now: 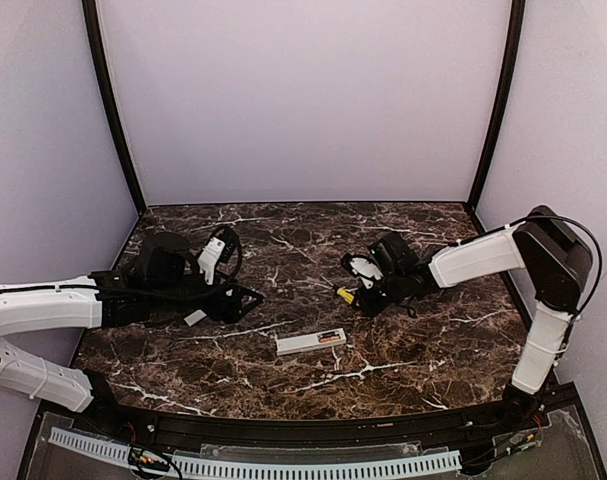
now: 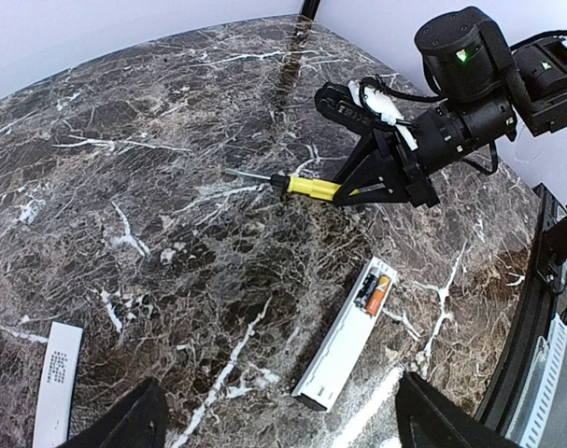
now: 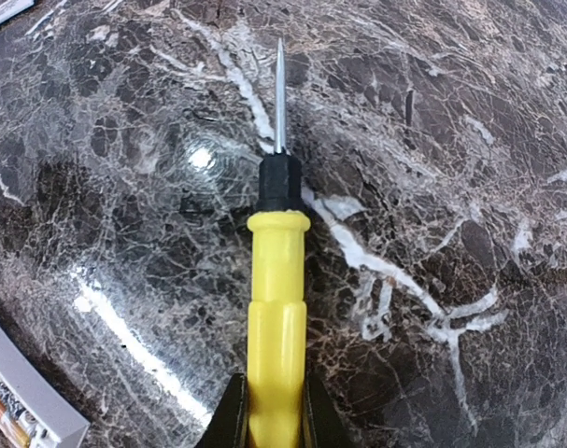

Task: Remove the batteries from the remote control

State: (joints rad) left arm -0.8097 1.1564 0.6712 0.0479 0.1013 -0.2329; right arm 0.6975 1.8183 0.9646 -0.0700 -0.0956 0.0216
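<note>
The remote control lies flat in the middle of the table with its battery bay open. One orange battery sits in the bay at the remote's far end, with a dark slot beside it. My right gripper is shut on the handle of a yellow screwdriver, whose metal tip lies low over the marble, pointing away from the remote. My left gripper stands open at the left, near the remote's dark end, with nothing between its fingers. The remote's corner shows at the lower left of the right wrist view.
A flat whitish cover strip lies on the marble left of the remote, close to my left gripper. My right gripper hovers behind the remote. Purple walls with black posts enclose the table on three sides.
</note>
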